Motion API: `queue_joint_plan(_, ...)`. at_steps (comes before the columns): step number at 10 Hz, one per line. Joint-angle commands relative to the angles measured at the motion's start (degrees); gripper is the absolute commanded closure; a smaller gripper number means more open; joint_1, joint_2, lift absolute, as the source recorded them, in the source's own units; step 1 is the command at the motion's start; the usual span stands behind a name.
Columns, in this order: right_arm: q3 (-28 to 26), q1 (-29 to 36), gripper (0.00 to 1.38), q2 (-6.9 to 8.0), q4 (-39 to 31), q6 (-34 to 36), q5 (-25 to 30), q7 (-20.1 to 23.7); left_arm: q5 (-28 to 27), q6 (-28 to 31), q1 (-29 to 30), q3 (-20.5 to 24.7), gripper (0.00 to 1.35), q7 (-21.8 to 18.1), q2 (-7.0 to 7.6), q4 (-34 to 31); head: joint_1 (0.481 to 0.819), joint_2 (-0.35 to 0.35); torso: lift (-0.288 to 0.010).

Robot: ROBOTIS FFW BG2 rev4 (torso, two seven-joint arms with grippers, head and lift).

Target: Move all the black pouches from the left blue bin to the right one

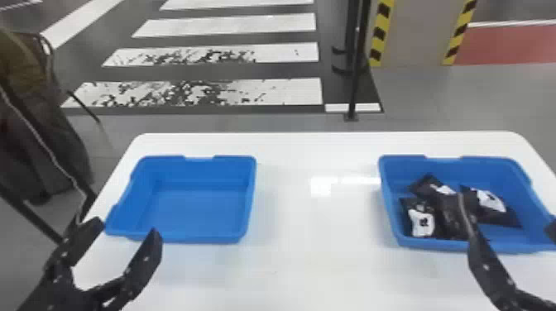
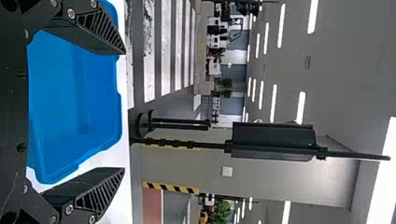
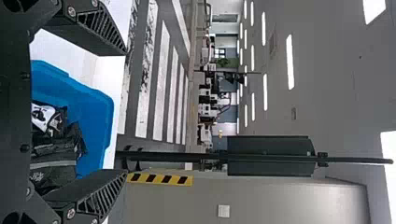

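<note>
Right end effector (image 1: 512,231); pole (image 1: 354,89) beyond table (image 1: 314,264)

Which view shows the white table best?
The head view: it shows the white table with both far corners, and the left blue bin and right blue bin on it. The left wrist view shows parts of the table beside the left bin; the right wrist view, parts beside the right.

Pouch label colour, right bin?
Labels are white with black marks, clearest in the head view.
</note>
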Motion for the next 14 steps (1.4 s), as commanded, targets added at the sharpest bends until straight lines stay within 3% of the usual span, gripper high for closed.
queue_joint_plan(1, 0.09, 0.0, 0.13, 0.05, 0.19, 0.0, -0.23, -0.03, 0.27, 0.38, 0.01, -0.01, 0.16, 0.0, -0.24, 0.0, 0.695, 0.101, -0.14)
queue_joint_plan(14, 0.09, 0.28, 0.14, 0.05, 0.61, 0.0, -1.37, -0.03, 1.18, 1.79, 0.01, -0.81, 0.16, 0.18, -0.24, 0.0, 0.695, 0.087, -0.14)
